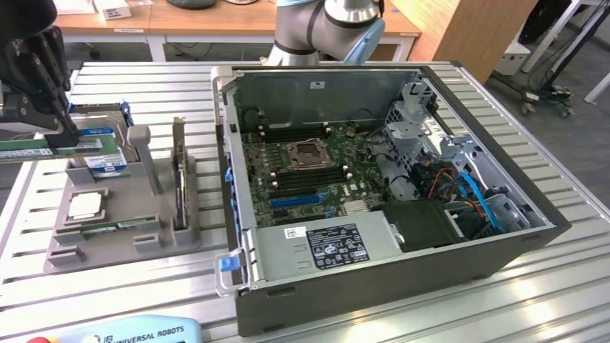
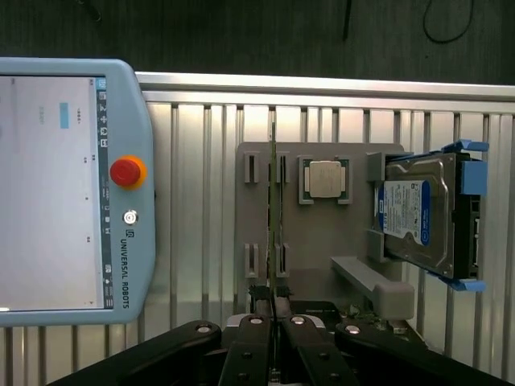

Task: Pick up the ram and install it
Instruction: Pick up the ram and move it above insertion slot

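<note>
wrist view — ram (image 2: 273, 209) edge-on, clamped in the gripper (image 2: 274, 304)

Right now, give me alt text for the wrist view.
The claw is shut on the ram, seen edge-on as a thin line over a gray holder with a processor and hard drive; a teach pendant lies beside it.

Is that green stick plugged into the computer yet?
Out: the gripper holds the ram near the gray holder, away from the open computer case.
</note>
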You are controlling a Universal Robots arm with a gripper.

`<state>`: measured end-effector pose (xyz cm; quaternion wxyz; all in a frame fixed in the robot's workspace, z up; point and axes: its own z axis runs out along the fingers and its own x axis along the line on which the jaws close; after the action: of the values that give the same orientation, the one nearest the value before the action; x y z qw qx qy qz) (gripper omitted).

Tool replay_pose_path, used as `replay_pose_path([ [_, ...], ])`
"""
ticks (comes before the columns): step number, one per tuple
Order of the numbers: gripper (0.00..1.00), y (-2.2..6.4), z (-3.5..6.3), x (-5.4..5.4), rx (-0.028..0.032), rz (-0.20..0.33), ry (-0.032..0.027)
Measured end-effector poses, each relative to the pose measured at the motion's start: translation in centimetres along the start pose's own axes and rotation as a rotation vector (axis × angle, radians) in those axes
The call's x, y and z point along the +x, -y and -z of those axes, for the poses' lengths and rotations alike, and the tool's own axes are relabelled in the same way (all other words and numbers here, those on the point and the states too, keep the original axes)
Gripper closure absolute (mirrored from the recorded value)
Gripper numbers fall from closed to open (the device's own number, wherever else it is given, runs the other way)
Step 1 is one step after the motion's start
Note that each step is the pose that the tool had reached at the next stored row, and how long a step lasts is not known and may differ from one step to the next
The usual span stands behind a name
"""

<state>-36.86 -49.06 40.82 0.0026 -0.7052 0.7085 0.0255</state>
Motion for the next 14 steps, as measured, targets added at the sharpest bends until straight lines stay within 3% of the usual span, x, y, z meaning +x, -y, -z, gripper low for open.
replay_pose_path([
  [14, 0.89, 2.38, 0.07, 0.0, 0.0000, 0.000, 0.0000],
])
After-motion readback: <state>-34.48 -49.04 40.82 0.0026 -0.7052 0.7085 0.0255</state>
